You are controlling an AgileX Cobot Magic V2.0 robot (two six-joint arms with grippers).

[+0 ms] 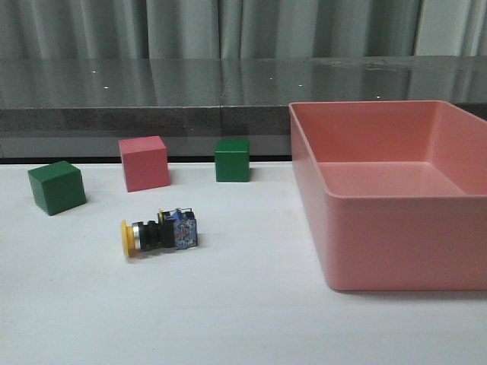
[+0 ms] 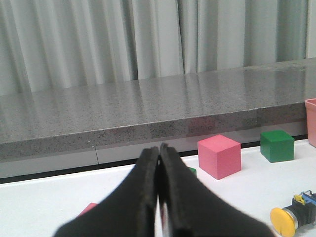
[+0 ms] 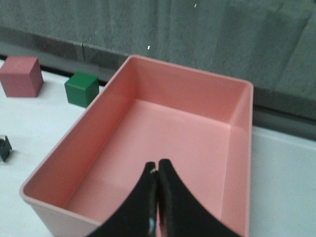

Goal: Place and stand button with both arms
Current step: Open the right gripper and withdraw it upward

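Observation:
The button (image 1: 157, 233) lies on its side on the white table, yellow cap to the left, blue-grey base to the right. It also shows at the edge of the left wrist view (image 2: 292, 217), and only its dark base shows in the right wrist view (image 3: 4, 148). My left gripper (image 2: 159, 150) is shut and empty, well off to the button's left. My right gripper (image 3: 157, 165) is shut and empty above the pink bin (image 3: 148, 61). Neither arm shows in the front view.
A pink bin (image 1: 358, 262) fills the right of the table. Behind the button stand a green cube (image 1: 56, 187), a pink cube (image 1: 144, 163) and a second green cube (image 1: 232, 160). A grey stone ledge (image 1: 152, 99) runs along the back.

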